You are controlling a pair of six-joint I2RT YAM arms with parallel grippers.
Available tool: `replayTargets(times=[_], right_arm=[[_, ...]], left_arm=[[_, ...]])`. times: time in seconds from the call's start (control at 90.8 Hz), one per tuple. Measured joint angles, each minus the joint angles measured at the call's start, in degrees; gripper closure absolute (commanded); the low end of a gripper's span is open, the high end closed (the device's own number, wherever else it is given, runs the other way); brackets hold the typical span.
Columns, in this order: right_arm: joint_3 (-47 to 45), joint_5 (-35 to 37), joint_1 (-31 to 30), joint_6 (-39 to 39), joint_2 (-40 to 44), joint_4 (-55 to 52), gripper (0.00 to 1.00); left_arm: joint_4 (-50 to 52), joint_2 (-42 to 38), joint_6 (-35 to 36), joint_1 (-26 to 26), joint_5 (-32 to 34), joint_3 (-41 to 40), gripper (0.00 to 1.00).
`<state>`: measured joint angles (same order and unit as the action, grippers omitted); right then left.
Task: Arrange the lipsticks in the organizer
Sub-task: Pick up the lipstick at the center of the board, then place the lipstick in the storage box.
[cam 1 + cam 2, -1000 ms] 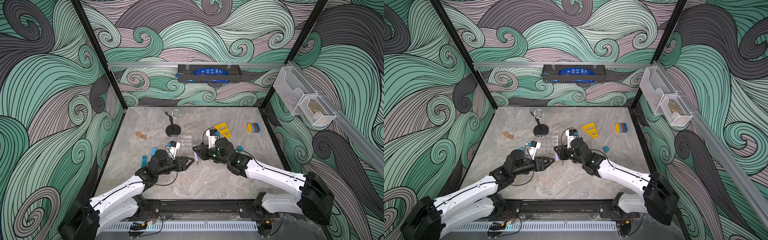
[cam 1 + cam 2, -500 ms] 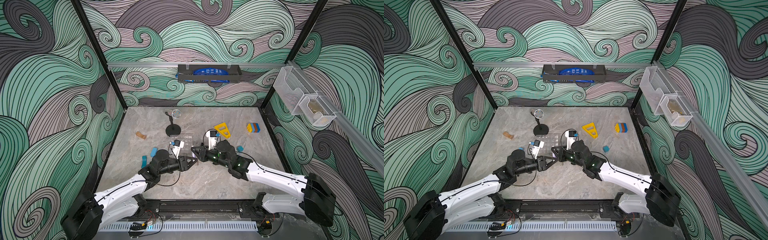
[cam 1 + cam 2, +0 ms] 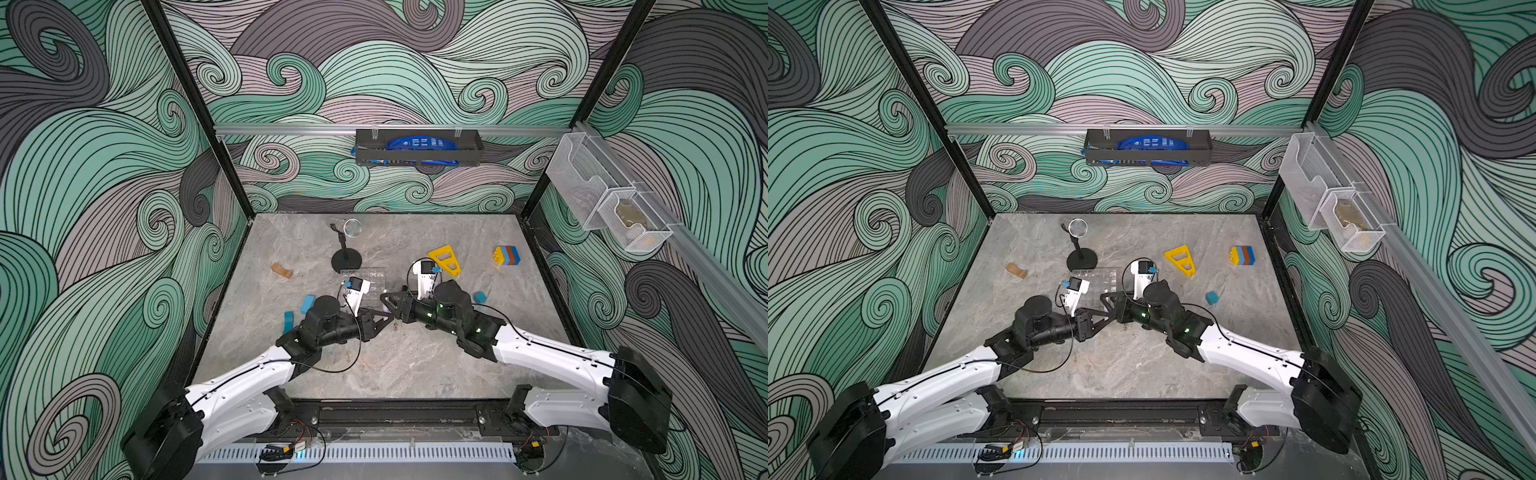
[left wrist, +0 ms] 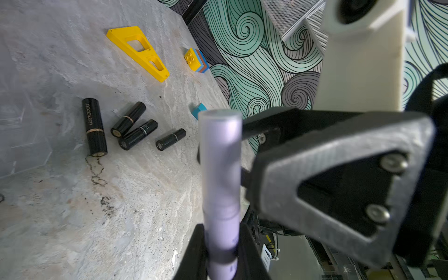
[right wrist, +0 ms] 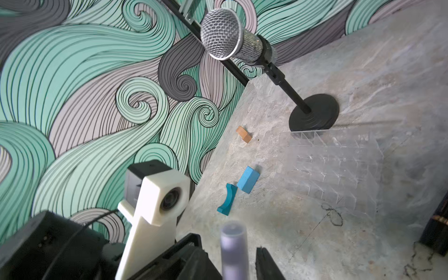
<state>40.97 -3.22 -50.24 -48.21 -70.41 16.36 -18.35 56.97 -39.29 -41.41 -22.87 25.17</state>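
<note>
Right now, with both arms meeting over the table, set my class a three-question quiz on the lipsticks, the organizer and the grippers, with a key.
1. Count: how many black lipsticks lie on the table?
2. True or false: the organizer already holds a lipstick.
3. Which one grips the lavender lipstick? A. the left gripper B. the right gripper C. neither

Key
1. Four.
2. False: the cells in view look empty.
3. A. The right gripper has its jaws apart on either side of it.
</note>
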Motion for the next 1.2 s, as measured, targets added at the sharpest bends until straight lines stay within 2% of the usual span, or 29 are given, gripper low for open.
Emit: replayTargets(times=[0.088, 0.242, 0.429, 0.738, 1.2], right_arm=[[1.2, -3.7, 3.5, 0.6, 1.2, -3.7, 0.46], [8.4, -11.3, 10.1, 4.4, 0.8, -13.6, 0.44], [16.0, -17.0, 10.0, 9.2, -1.6, -23.5, 0.43], [22.0, -20.7, 7.1, 13.5, -9.1, -32.8, 0.56], [21.8, -22.8, 6.7, 12.6, -10.0, -32.7, 0.76]], left_arm=[[4.5, -0.7, 4.5, -0.3, 3.6, 1.2, 0.99], [11.0, -0.9, 12.3, -2.4, 10.0, 3.3, 1.00], [15.2, -1.0, 19.3, -5.4, 15.3, 5.5, 1.00], [16.2, -3.5, 24.3, -7.5, 18.1, 5.5, 1.00], [16.6, -3.6, 25.3, -7.5, 18.6, 5.7, 1.00]])
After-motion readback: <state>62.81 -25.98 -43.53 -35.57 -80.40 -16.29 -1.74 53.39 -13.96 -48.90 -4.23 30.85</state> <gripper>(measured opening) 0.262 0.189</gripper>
